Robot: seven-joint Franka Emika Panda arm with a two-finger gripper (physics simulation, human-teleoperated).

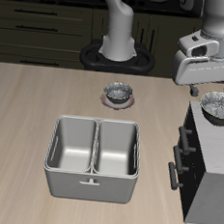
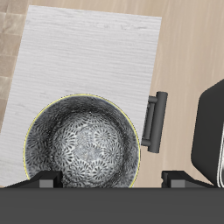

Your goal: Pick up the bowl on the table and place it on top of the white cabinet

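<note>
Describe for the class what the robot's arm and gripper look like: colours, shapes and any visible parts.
The arm is built of smooth, rounded light-grey segments rising from a dark round base. The gripper hangs from a blocky white-grey head with darker undersides and short dark fingers. In the wrist view its fingertips show as dark grey blocks along a flat dark bar. No cables or markings are visible.

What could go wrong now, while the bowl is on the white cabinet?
1. The bowl appears close to one edge of the white cabinet top; if knocked, it might slip off.
2. The gripper is low over the cabinet; the pictures do not show whether the bowl already rests on the top, so an early release could drop it.
3. A similar bowl on a saucer stands on the table; it should stay untouched.
</note>
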